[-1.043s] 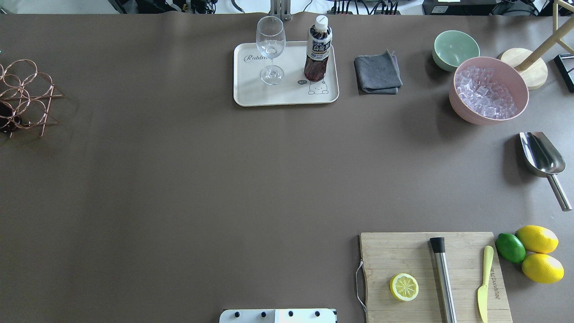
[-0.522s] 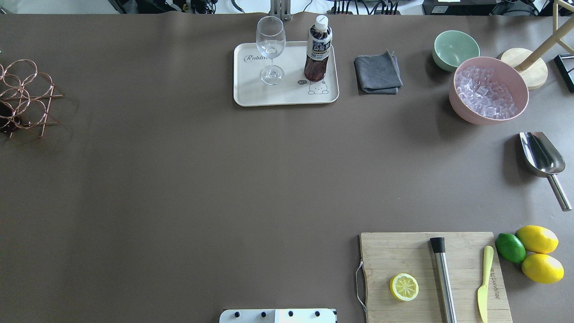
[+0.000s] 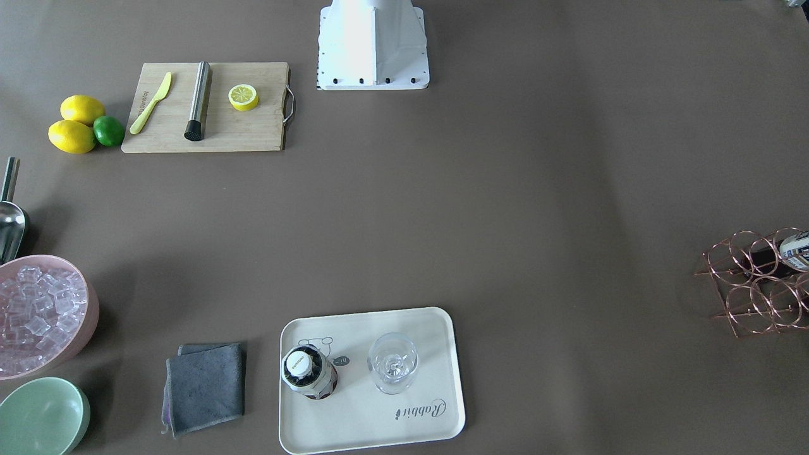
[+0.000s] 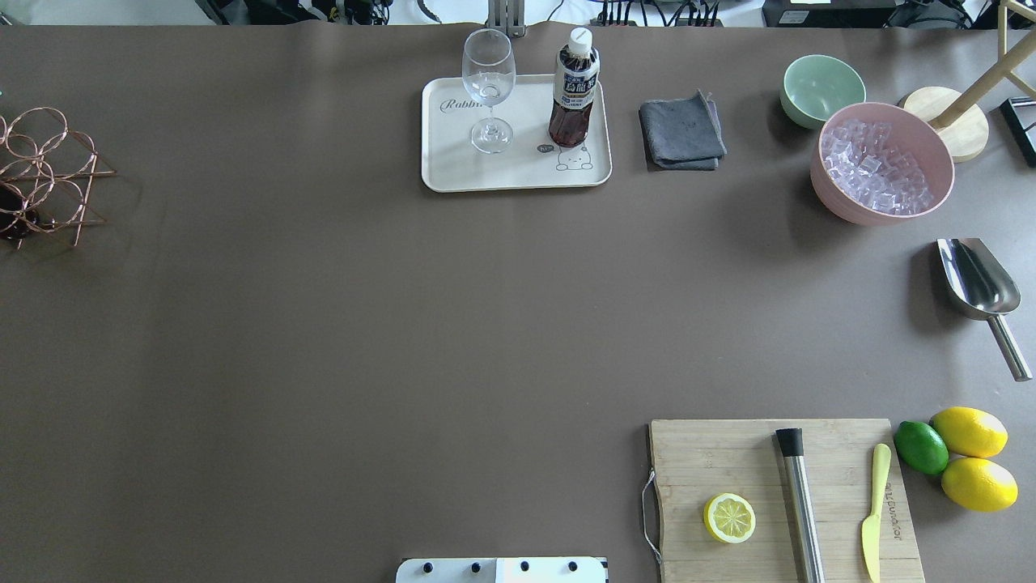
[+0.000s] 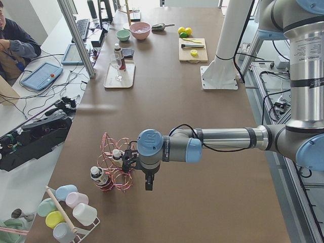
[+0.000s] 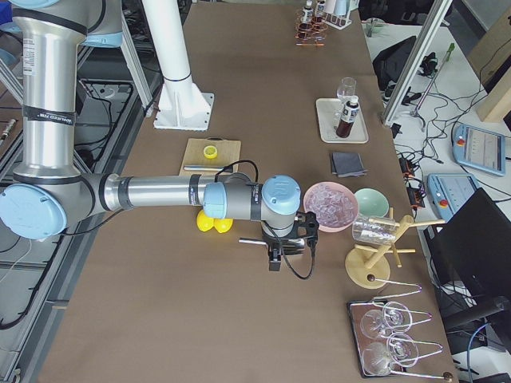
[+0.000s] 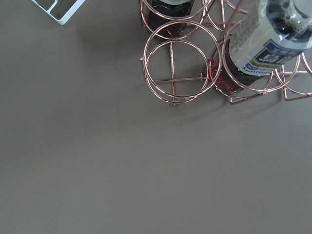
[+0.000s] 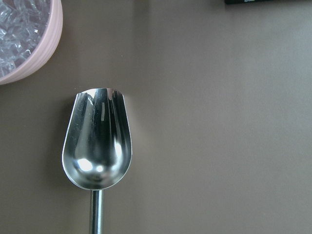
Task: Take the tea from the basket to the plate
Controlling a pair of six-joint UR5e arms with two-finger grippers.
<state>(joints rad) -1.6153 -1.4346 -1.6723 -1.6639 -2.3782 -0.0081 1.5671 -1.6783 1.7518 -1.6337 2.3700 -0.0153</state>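
Observation:
One tea bottle (image 4: 574, 89) stands upright on the cream plate (image 4: 453, 166), beside a stemmed glass (image 4: 489, 89). The copper wire basket (image 4: 44, 174) sits at the table's left edge. In the left wrist view the basket (image 7: 180, 63) fills the top, with a labelled tea bottle (image 7: 265, 46) standing in one ring and another tea bottle (image 7: 168, 14) behind it. My left gripper (image 5: 147, 182) hangs just beside the basket (image 5: 114, 162); I cannot tell whether it is open. My right gripper (image 6: 275, 259) hovers over the steel scoop (image 8: 97, 146); its state cannot be told either.
A grey cloth (image 4: 681, 134), a green bowl (image 4: 821, 87) and a pink bowl of ice (image 4: 882, 162) lie right of the plate. The scoop (image 4: 979, 283) rests near the right edge. A cutting board (image 4: 728, 453) with lemon half, muddler and knife sits front right, by whole lemons (image 4: 970, 431).

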